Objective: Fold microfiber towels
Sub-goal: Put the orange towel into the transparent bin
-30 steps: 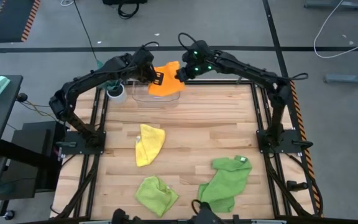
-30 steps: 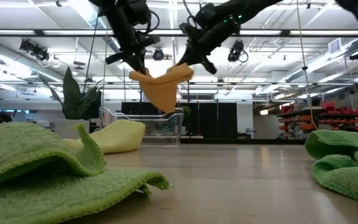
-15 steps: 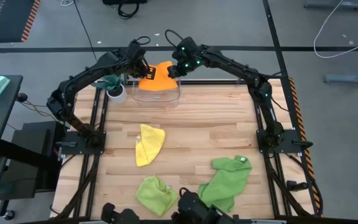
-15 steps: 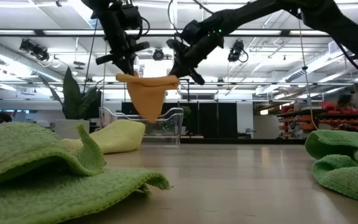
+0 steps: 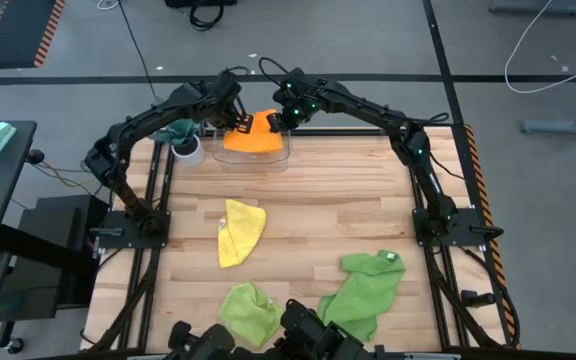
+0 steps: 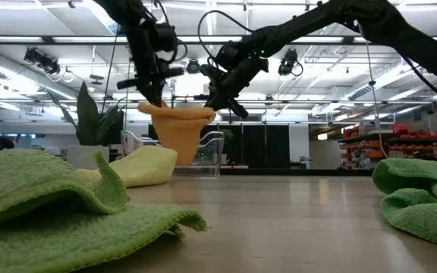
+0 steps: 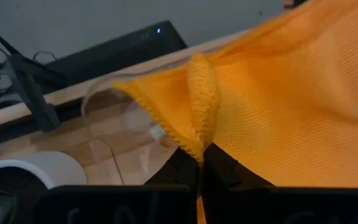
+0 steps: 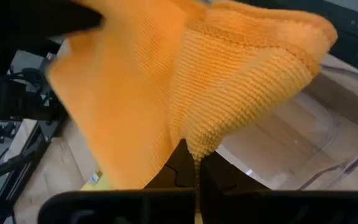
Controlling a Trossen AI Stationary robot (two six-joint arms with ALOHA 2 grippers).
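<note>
L gripper (image 5: 236,122) + R gripper (image 5: 272,122) | each pinching orange towel (image 5: 251,136) corner | held spread over clear bin (image 5: 268,158), prob. for drop-in

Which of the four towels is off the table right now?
The orange towel: the left end effector and right end effector hold it above the clear bin. The yellow and both green towels lie on the table.

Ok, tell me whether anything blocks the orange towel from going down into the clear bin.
Nothing visible does. The orange towel hangs between the left gripper and right gripper, both shut on it, right above the clear bin. The bin's open top looks clear beneath it.
</note>
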